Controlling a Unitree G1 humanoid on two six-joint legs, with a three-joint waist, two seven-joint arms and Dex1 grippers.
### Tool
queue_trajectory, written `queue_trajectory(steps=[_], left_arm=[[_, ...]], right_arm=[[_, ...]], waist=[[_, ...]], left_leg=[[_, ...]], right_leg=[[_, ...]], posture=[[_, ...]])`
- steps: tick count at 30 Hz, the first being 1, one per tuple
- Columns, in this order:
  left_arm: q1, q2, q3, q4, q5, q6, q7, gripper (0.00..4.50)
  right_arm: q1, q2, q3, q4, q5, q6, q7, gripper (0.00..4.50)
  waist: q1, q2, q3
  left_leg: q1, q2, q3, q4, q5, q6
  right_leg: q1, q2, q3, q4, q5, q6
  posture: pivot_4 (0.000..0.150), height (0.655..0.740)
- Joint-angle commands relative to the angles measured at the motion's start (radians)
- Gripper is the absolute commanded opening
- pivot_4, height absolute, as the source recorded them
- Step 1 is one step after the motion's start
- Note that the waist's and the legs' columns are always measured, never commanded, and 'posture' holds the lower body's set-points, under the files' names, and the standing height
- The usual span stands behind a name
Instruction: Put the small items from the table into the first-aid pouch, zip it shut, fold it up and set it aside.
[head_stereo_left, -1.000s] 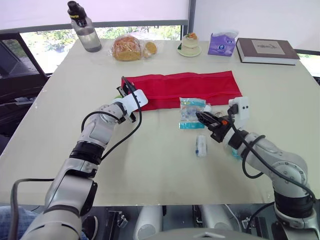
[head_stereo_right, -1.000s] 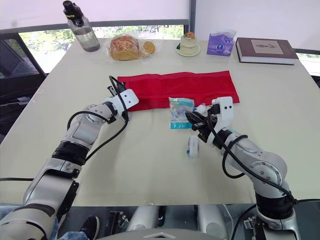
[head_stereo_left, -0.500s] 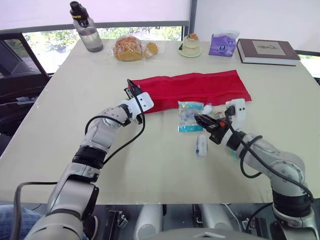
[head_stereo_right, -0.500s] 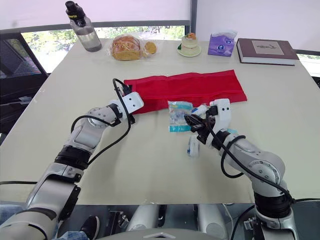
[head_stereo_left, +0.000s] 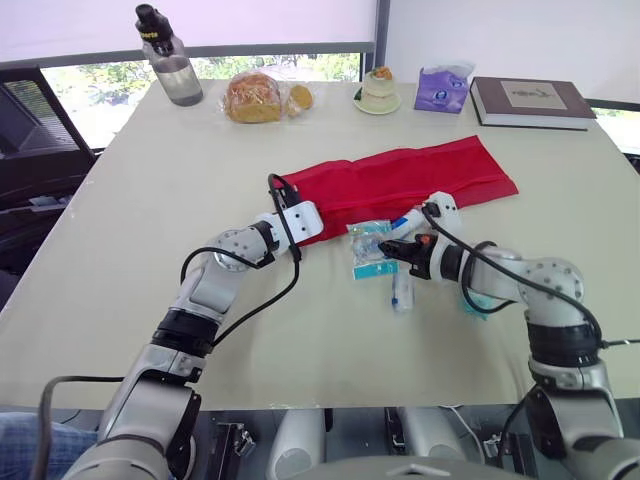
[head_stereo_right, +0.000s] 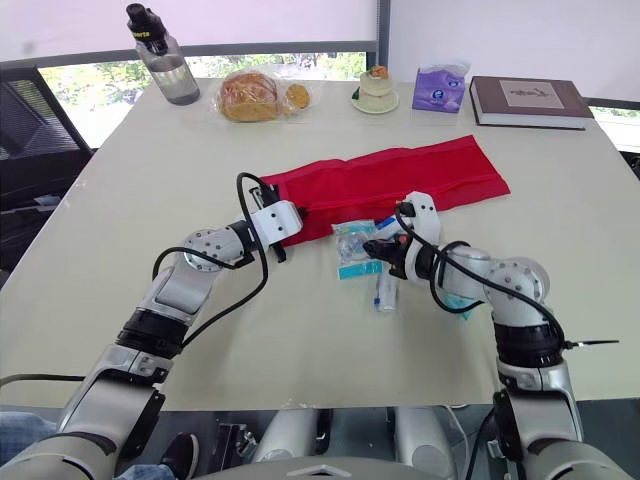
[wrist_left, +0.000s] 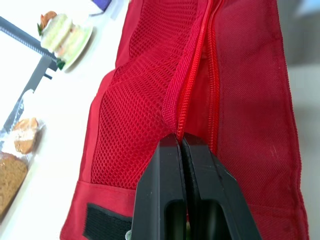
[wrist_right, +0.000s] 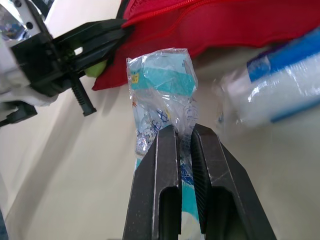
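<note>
Red fabric first-aid pouch (head_stereo_left: 420, 178) lay unrolled and slanted across the middle of the pale table (head_stereo_left: 120, 250). Its left end was at the left gripper (wrist_left: 180, 142). That gripper's two black fingers were pressed together with no gap, pinching the raised zipper edge above the pouch's red mesh pocket. A clear crinkled plastic packet with teal printing (wrist_right: 161, 82) lay on the table just beside the pouch's near edge, between the two grippers. The right gripper (wrist_right: 184, 134) had its fingers closed to a narrow slit on the packet's middle, with the film caught between them. A white-and-blue wrapped roll (wrist_right: 277, 92) lay just beside the packet, also close to the pouch's edge.
</note>
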Motion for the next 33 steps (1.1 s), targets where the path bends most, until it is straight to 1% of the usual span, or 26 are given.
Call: queue_trajectory(steps=[1, 6, 10, 17, 26, 33], left_arm=[[0.006, -0.005, 0.005, -0.059, -0.013, -0.042, -0.005, 0.02], [0.026, -0.009, -0.002, -0.085, -0.004, -0.053, -0.01, 0.02], [0.031, -0.013, -0.002, -0.098, -0.002, -0.055, -0.006, 0.02], [0.029, -0.042, -0.014, -0.121, 0.01, -0.052, 0.008, 0.02], [0.021, -0.075, -0.04, -0.12, 0.01, -0.065, -0.021, 0.02], [0.021, -0.078, -0.037, -0.097, 0.005, -0.057, -0.037, 0.02]], right_arm=[[-0.064, 0.012, -0.002, 0.063, -0.03, 0.025, 0.046, 0.0], [-0.185, 0.025, 0.018, 0.216, -0.115, 0.052, 0.134, 0.0], [-0.247, 0.041, 0.03, 0.316, -0.178, 0.076, 0.202, 0.0], [-0.292, 0.062, 0.062, 0.391, -0.275, 0.1, 0.31, 0.0], [-0.386, 0.109, -0.059, 0.516, -0.351, 0.055, 0.336, 0.0], [-0.403, 0.171, -0.281, 0.56, -0.333, 0.011, 0.229, 0.0]], waist=[[0.001, 0.0, 0.0], [0.002, 0.0, 0.0], [0.001, 0.0, 0.0], [0.001, 0.0, 0.0], [-0.001, 0.0, 0.0], [0.0, 0.0, 0.0]], left_leg=[[0.0, 0.0, 0.0, 0.0, 0.0, 0.0], [-0.001, 0.0, 0.0, -0.001, 0.0, 0.0], [0.0, 0.0, 0.0, -0.001, 0.0, 0.0], [0.0, 0.0, 0.0, -0.001, 0.0, 0.0], [0.0, 0.0, 0.0, -0.001, 0.0, 0.0], [0.0, 0.0, 0.0, -0.002, 0.0, 0.0]], right_leg=[[0.0, 0.0, 0.0, 0.0, 0.0, 0.0], [-0.001, -0.001, 0.0, 0.0, 0.0, 0.0], [-0.001, 0.0, -0.001, 0.0, 0.0, 0.0], [-0.001, 0.0, -0.001, 0.0, 0.0, 0.0], [-0.001, 0.0, -0.001, 0.0, 0.0, 0.0], [-0.001, 0.0, -0.001, 0.0, 0.0, 0.0]], posture=[[0.15, 0.74], [0.15, 0.74], [0.15, 0.74], [0.15, 0.74], [0.15, 0.74], [0.15, 0.74]])
